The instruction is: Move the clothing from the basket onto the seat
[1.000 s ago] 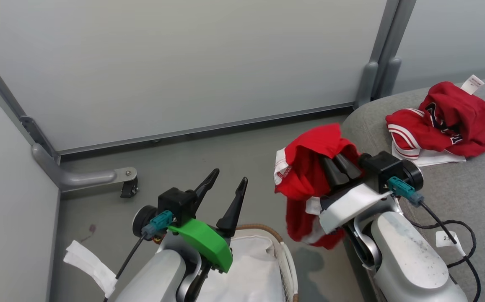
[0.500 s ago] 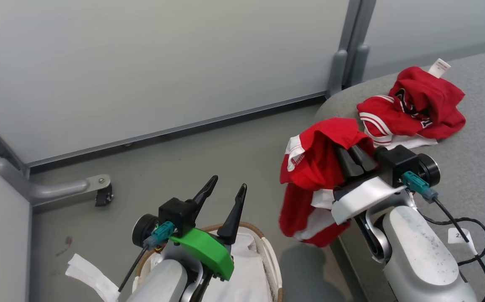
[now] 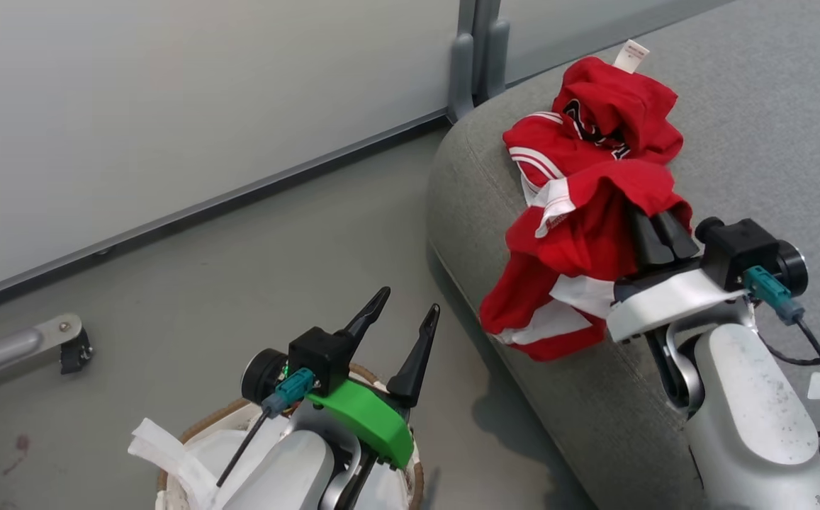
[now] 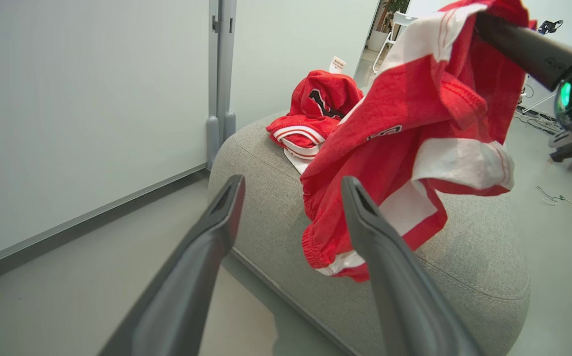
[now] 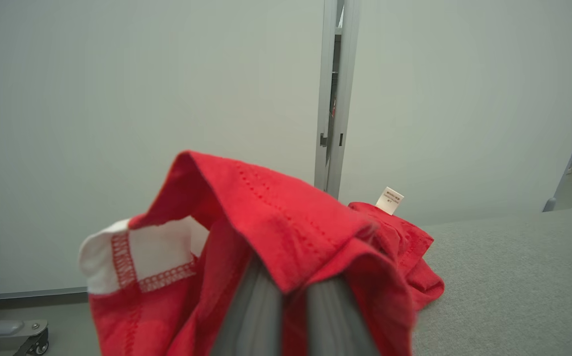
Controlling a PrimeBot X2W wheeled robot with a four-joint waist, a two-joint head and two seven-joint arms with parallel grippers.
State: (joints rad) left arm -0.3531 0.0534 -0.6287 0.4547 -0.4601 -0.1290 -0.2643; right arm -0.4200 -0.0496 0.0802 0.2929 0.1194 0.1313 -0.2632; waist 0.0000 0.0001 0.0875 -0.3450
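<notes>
Right gripper (image 3: 658, 234): fingers pressed together, pinching red garment (image 3: 580, 248). Cloth draped over both fingers, lower hem hanging by rounded edge of sofa (image 3: 736, 142), floor (image 3: 310, 269) close below. Other red garment (image 3: 608, 113) lies bunched on sofa just beyond. Left gripper (image 3: 410, 299): fingers spread, nothing between, above basket (image 3: 197, 428).

Risks:
- Letting go here: much of cloth seems to hang outside edge, likely slides down side to floor.
- Cloth wrapped over fingers may cling on release, get dragged back off sofa.

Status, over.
Right gripper jaws shut on red white-trimmed garment at grey fabric sofa edge. Left gripper jaws open, empty. Lettered red garment on sofa. No obstacle seen.
</notes>
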